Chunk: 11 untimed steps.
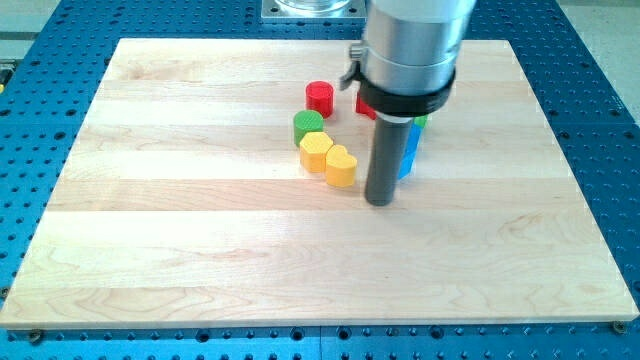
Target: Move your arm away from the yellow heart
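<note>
The yellow heart (341,166) lies near the middle of the wooden board (200,230). My tip (379,202) rests on the board just to the heart's right and slightly below it, a small gap apart. A second yellow block (316,151), six-sided, touches the heart's upper left. A green round block (308,125) sits above that. A red round block (320,97) stands further up. A blue block (408,152) shows behind the rod on its right, mostly hidden. A red block (364,106) and a green block (420,119) peek out from behind the arm.
The arm's grey cylinder body (412,45) hangs over the top middle of the board and hides blocks behind it. A blue perforated table (600,120) surrounds the board on all sides.
</note>
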### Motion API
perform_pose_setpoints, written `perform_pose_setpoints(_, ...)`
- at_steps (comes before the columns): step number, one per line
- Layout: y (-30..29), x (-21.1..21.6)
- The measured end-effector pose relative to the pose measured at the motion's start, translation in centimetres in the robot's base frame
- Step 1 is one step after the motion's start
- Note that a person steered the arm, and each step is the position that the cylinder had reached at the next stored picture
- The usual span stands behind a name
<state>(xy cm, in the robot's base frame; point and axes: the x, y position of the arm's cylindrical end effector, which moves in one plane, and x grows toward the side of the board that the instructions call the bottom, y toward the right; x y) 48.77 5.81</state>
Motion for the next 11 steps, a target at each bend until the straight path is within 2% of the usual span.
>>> perform_pose_setpoints(1,-2.7,2.0)
perform_pose_setpoints(2,-3.0,2.7)
perform_pose_setpoints(3,4.2,4.3)
perform_pose_setpoints(5,17.0,2.4)
perform_pose_setpoints(6,22.7,-0.1)
perform_pose_setpoints(7,22.7,-0.5)
perform_pose_setpoints(8,20.1,-0.4)
perform_pose_setpoints(9,17.6,-3.2)
perform_pose_setpoints(11,15.7,-11.9)
